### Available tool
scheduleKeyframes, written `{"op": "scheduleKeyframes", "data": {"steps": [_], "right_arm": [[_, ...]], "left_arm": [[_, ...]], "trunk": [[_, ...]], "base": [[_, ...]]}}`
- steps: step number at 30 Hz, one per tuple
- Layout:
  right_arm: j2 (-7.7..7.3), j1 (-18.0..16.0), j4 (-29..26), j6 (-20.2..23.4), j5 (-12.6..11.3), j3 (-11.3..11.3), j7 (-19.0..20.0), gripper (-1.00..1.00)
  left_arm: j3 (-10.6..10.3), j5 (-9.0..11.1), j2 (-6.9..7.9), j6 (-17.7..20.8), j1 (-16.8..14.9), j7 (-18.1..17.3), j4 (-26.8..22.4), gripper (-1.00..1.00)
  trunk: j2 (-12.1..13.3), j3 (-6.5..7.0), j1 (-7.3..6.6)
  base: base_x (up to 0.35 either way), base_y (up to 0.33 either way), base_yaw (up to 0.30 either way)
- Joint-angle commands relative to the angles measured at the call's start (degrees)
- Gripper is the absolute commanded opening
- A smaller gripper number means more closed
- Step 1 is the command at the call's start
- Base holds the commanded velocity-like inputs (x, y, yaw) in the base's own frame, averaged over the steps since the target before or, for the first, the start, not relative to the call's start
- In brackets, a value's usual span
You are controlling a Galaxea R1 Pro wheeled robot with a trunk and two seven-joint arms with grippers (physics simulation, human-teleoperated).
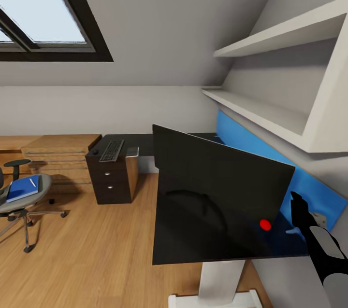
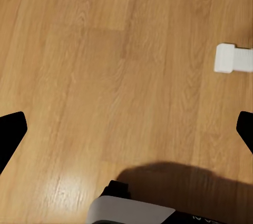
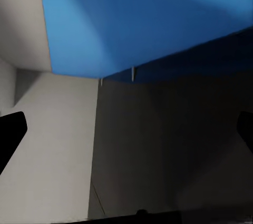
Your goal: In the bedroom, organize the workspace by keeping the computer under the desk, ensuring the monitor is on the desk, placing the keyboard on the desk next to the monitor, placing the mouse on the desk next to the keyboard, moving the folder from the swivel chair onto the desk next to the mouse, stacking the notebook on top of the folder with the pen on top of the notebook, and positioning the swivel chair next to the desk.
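Right gripper (image 1: 296,202) raised beside the tilted monitor (image 1: 217,197), fingers spread wide; left gripper (image 2: 126,129), also wide, faces the wooden floor (image 2: 105,76); folder (image 1: 21,188) on the swivel chair (image 1: 24,202).

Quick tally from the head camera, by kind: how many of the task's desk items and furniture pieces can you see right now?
Monitor: 1
Keyboard: 1
Folder: 1
Pen: 1
Swivel chair: 1
Desk: 1
Total: 6
The folder and the pen lie on the chair seat. A small grey item beside the keyboard is too small to name.
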Motion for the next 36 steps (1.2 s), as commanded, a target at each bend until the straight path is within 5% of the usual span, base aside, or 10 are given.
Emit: {"op": "scheduleKeyframes", "data": {"steps": [1,8,18,36], "right_arm": [[0.01,0.0,0.0,0.3,-0.4,-0.2,0.1,1.00],[-0.06,-0.1,0.0,0.3,-0.4,-0.2,0.1,1.00],[-0.34,-0.1,0.1,3.1,-0.5,-3.7,-0.1,1.00],[-0.32,-0.1,0.1,4.0,-0.5,-4.1,0.0,1.00]], "left_arm": [[-0.5,0.6,0.02,-0.3,-0.1,0.3,0.0,1.00],[-0.5,0.6,0.02,-0.3,-0.1,0.3,0.0,1.00],[-0.5,0.6,0.02,-0.3,-0.1,0.3,0.0,1.00],[-0.5,0.5,0.02,-0.3,-0.1,0.3,0.1,1.00]], "trunk": [[-0.1,-0.10,0.03],[-0.1,-0.10,0.03],[-0.1,-0.10,0.03],[-0.1,-0.10,0.03]], "base": [[0.068,-0.057,0.000],[0.020,-0.016,0.000],[0.001,-0.001,0.000],[0.084,-0.021,0.000]]}}
